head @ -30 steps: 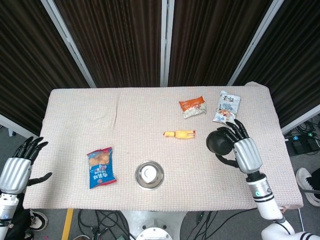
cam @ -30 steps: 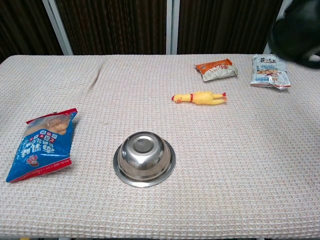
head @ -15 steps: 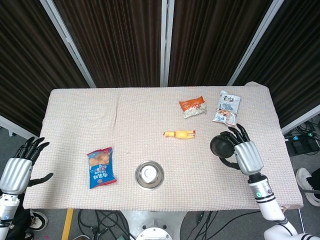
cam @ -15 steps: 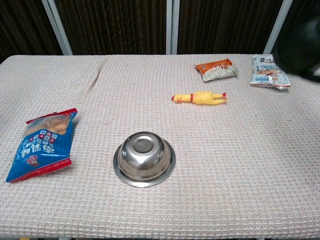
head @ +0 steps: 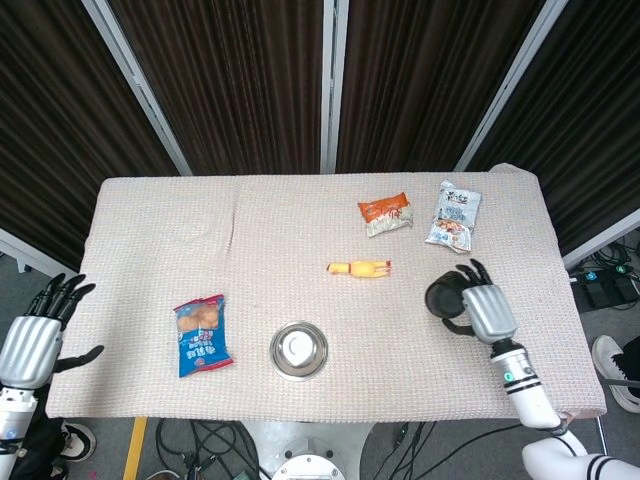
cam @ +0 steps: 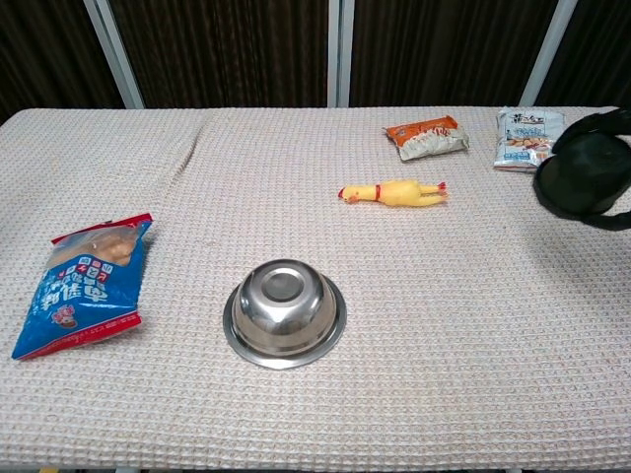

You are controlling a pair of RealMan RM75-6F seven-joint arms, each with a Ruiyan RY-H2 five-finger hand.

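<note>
right hand (head: 480, 310) hangs over the worktop (head: 300, 230) near its right edge, fingers half closed, holding a round black object; the white snack packet (head: 453, 215) lies nearest, just beyond it; the rubber chicken (head: 358, 268) sits well apart. left hand (head: 35, 335) is off the worktop's left edge, fingers apart, holding nothing.

Both views are bright and evenly lit, seemingly from overhead, and shadows fall soft and short. The steel bowl (cam: 285, 312) shows a small glare spot at its centre. Focus is sharp throughout. At three o'clock in the chest view, the dark right hand (cam: 584, 175) shows little surface detail.
</note>
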